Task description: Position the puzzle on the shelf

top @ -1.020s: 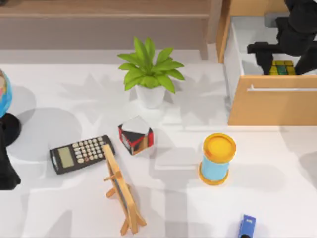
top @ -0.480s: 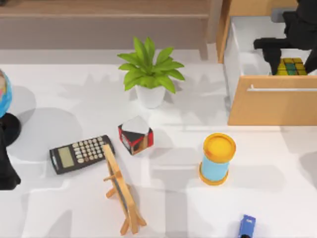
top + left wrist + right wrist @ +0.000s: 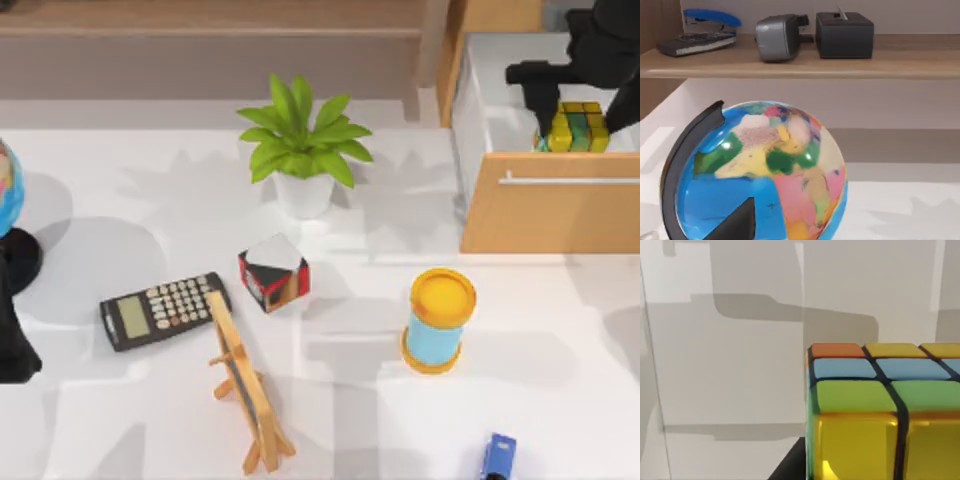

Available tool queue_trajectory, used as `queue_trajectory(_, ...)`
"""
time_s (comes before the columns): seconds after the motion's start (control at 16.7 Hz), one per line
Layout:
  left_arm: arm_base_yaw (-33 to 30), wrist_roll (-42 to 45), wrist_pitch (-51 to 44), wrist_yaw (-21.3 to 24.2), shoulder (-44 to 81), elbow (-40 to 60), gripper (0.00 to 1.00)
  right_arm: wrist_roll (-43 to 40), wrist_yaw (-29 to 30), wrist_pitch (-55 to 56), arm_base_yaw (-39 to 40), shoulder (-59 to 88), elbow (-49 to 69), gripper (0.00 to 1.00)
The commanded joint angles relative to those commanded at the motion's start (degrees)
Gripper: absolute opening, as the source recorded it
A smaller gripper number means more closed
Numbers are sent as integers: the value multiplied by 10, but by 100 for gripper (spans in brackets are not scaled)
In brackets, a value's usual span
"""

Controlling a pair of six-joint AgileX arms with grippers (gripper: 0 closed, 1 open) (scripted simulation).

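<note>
So the right claw is clenched on the puzzle over the open drawer; pickup's happening. Next it needs carrying up to the shelf beyond the plant.

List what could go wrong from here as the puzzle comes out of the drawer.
1. The puzzle sits just behind the drawer's wooden front; lifted too low, it may catch that edge.
2. The right gripper seems to hold the puzzle near one side, so it may twist or slip.
3. The route to the shelf passes the wooden upright and the plant; a low carry might strike them.
</note>
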Motion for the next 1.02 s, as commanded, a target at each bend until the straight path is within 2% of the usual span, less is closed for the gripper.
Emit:
queue_trajectory(0.3,0,0,0,0,0,0,100,2,8,-2,2,-16,-19,0)
queue_trajectory(0.6,0,0,0,0,0,0,100,12,66,34,40,-120,-98,0)
queue_trajectory(0.78,0,0,0,0,0,0,100,17,112,105,98,-194,-159,0)
queue_trajectory(1.02,0,0,0,0,0,0,100,17,170,270,205,-263,-253,0)
